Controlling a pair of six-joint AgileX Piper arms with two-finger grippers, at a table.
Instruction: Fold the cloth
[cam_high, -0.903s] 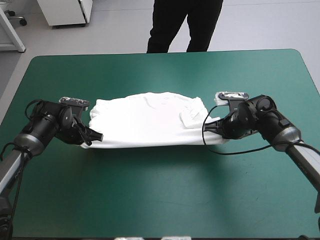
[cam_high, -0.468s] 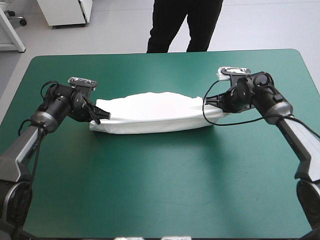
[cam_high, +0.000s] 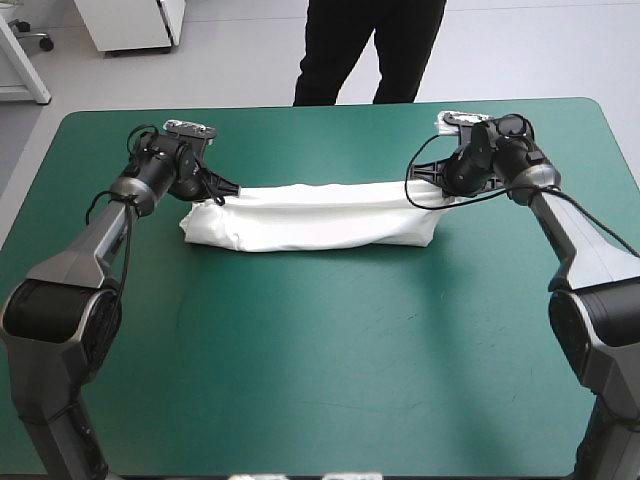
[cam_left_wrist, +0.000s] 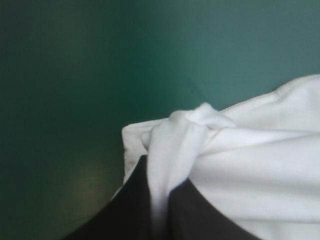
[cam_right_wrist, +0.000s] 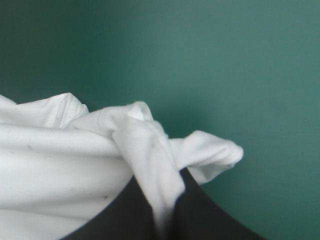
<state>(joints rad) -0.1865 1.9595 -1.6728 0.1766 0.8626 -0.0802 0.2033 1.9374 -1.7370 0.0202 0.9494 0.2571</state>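
The white T-shirt (cam_high: 310, 215) lies as a long narrow band across the far half of the teal-green table, stretched between both arms. My left gripper (cam_high: 222, 190) is shut on the T-shirt at its left end, and a bunched fold of white cloth (cam_left_wrist: 175, 145) runs down between the black fingers (cam_left_wrist: 132, 200). At the right end my right gripper (cam_high: 425, 192) is likewise shut on the T-shirt, a gathered fold (cam_right_wrist: 150, 160) pinched between its fingers (cam_right_wrist: 200, 210). Both held ends are slightly lifted over the rest of the cloth.
Bare teal-green cover (cam_high: 330, 360) fills the near half of the table. The far table edge (cam_high: 320, 106) runs a short way beyond the T-shirt.
Both grippers have carried the T-shirt's near edge away toward the far side, over the rest of the cloth. The broad spread shirt has turned into a narrow folded band.
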